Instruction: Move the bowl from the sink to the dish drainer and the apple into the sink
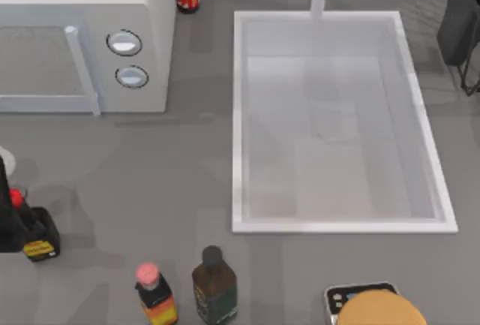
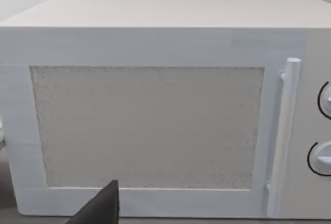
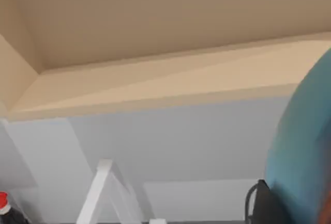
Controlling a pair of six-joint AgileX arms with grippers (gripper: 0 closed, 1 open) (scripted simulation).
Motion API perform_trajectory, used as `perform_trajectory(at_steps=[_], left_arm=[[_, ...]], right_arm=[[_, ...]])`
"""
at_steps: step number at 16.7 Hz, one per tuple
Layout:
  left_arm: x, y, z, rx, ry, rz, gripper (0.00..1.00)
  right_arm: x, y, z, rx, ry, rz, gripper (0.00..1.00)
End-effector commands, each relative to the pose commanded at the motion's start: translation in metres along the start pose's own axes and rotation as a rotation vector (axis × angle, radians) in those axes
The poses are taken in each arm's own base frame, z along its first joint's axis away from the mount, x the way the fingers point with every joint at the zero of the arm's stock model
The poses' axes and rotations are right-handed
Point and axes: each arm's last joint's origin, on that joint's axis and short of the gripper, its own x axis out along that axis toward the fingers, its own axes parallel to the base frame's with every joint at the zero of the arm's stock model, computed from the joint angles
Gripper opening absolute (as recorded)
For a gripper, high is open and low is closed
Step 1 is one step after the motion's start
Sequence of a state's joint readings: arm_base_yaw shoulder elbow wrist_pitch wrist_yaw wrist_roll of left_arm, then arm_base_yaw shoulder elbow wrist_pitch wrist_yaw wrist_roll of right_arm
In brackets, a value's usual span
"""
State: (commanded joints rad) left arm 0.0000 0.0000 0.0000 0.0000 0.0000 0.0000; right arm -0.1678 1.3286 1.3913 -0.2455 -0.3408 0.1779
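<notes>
Grey table; left tool [image 1: 15, 212] low beside microwave [image 1: 82, 36].

A grey tabletop [image 1: 150, 167] carries a white microwave [image 1: 82, 32] at its far left. Behind stands a pale grey wall [image 3: 181, 141], under a tan ceiling [image 3: 155, 17] with a stepped edge.

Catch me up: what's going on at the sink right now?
The sink holds nothing. The bowl shows close against the right wrist camera, so the right arm, at the table's far right corner, is probably carrying it to the drainer. The left arm is at the left edge, its camera facing the microwave.
</notes>
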Motion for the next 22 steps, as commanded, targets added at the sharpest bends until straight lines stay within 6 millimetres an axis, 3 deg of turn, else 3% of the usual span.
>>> perform_trajectory(at_steps=[3, 5, 12, 15, 22], left_arm=[[0.0, 0.0, 0.0, 0.0, 0.0, 0.0, 1.0], [0.0, 0.0, 0.0, 0.0, 0.0, 0.0, 1.0], [0.0, 0.0, 0.0, 0.0, 0.0, 0.0, 1.0], [0.0, 0.0, 0.0, 0.0, 0.0, 0.0, 1.0], [0.0, 0.0, 0.0, 0.0, 0.0, 0.0, 1.0]], right_arm=[[-0.019, -0.044, 0.011, -0.134, -0.139, -0.11, 0.0], [-0.028, -0.059, 0.014, -0.189, -0.183, -0.158, 0.0], [-0.029, -0.065, 0.013, -0.204, -0.192, -0.177, 0.0], [-0.006, -0.08, -0.005, -0.188, -0.159, -0.186, 0.0], [0.066, -0.117, -0.075, -0.226, -0.23, -0.183, 0.0]])
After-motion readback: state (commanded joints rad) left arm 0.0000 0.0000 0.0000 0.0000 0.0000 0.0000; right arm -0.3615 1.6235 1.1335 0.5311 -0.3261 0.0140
